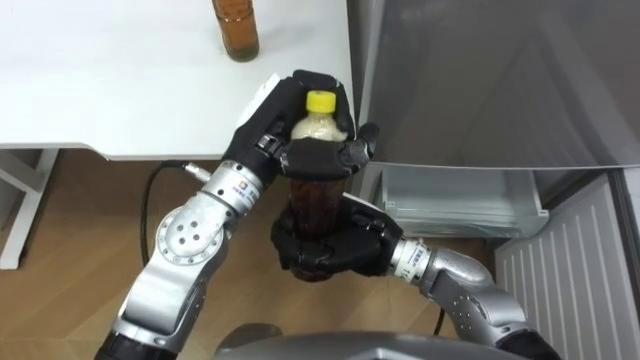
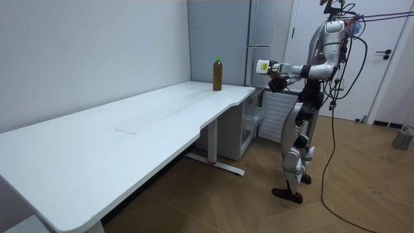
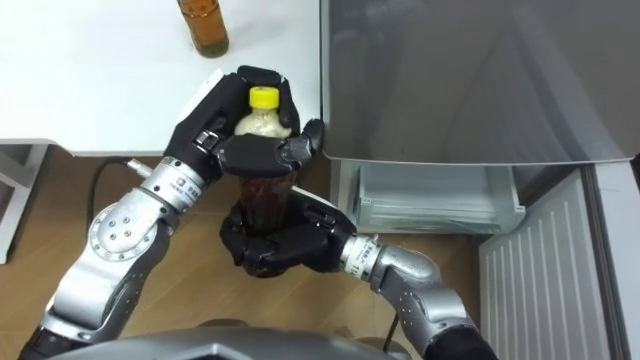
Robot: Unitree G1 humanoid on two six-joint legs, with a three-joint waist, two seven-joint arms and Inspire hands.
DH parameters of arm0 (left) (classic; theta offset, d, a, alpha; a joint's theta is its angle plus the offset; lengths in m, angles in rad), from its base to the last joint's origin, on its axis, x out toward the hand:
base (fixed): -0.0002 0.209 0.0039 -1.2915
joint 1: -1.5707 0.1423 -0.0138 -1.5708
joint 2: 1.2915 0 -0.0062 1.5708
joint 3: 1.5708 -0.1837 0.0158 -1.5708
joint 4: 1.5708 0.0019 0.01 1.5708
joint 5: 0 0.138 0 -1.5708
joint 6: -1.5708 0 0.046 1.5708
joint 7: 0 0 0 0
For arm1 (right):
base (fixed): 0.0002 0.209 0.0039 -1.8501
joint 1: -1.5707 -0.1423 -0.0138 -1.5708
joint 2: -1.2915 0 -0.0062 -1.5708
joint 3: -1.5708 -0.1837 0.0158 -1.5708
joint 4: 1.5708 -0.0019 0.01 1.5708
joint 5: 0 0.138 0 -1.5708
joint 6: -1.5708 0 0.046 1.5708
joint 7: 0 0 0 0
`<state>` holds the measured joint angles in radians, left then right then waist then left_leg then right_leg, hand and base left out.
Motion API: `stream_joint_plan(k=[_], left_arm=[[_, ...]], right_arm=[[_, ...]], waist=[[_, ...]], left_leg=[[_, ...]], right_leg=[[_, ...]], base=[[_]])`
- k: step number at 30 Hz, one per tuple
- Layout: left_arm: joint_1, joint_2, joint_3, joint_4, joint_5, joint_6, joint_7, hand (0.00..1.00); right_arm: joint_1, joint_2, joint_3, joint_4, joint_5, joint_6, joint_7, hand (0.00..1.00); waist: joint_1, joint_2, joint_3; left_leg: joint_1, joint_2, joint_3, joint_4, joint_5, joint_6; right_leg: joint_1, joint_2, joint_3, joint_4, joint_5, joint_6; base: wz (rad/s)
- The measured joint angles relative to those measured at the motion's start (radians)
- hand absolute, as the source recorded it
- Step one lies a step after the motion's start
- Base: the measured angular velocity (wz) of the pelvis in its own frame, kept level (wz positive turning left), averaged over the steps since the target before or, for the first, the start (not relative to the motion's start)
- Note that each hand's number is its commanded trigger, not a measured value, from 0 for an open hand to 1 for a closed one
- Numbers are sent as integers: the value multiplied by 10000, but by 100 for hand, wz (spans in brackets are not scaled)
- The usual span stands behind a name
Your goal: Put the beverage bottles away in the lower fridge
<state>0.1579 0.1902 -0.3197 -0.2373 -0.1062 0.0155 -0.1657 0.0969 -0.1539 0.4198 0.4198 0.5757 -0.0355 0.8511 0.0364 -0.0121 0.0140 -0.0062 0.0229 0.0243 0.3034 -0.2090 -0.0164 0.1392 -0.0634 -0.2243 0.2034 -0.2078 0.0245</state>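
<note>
Now, farthest to the left of the tall grey metal fridge (image 1: 500, 80), we see the flat white table (image 1: 120, 90), whose near corner reaches almost to the fridge's side. On that table, well to the left of the fridge, an amber bottle (image 1: 236, 28) of clear plastic, filled with golden-brown drink, stands upright with no hand on it; the room view shows its green cap.

Closer to the fridge, our left hand (image 1: 268, 122) comes up from the lower left. Its black fingers are wrapped round the shoulder of the yellow-capped bottle (image 1: 318, 205), a clear plastic one holding dark brown drink. We hold this bottle just off the fridge's left edge, above the wooden floor (image 1: 80, 260), with its cap pointing up.

Below it our right hand (image 1: 335, 252) grips the same bottle, fingers curled round its base. So both hands grasp it, and it is outside the fridge.

At the fridge's foot the lower compartment is open, showing a clear plastic drawer (image 1: 460, 200). To the right of the drawer, the white ribbed inside of the lower door (image 1: 585, 270) hangs swung outward.

In the room view we stand upright facing the fridge, at the table's end.
</note>
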Motion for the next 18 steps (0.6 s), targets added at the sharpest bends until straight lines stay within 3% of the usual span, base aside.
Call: stream_joint_plan(k=[8, 9, 18], left_arm=[[14, 0, -12, 0, 35, 0, 0, 100], [14, 0, -12, 0, 38, 0, 0, 0], [13, -21, -10, 0, -2, 0, -1, 0]], right_arm=[[25, 24, 0, 0, 0, 16, 3, 100], [26, 30, 0, 0, 0, 17, 3, 100], [45, 33, -59, 8, 1, 22, 66, 100]], waist=[[-1, -94, 4], [1, -100, 1], [-34, -98, -5]], left_leg=[[-27, -4, -25, 24, 0, 0], [-29, -4, -29, 26, 0, 0], [7, -5, -22, 37, 0, 0]], right_leg=[[-15, 0, -17, -4, 0, 0], [-10, 1, -20, -4, 0, 0], [35, 0, -12, -1, 6, -2]], base=[[0], [0], [0]])
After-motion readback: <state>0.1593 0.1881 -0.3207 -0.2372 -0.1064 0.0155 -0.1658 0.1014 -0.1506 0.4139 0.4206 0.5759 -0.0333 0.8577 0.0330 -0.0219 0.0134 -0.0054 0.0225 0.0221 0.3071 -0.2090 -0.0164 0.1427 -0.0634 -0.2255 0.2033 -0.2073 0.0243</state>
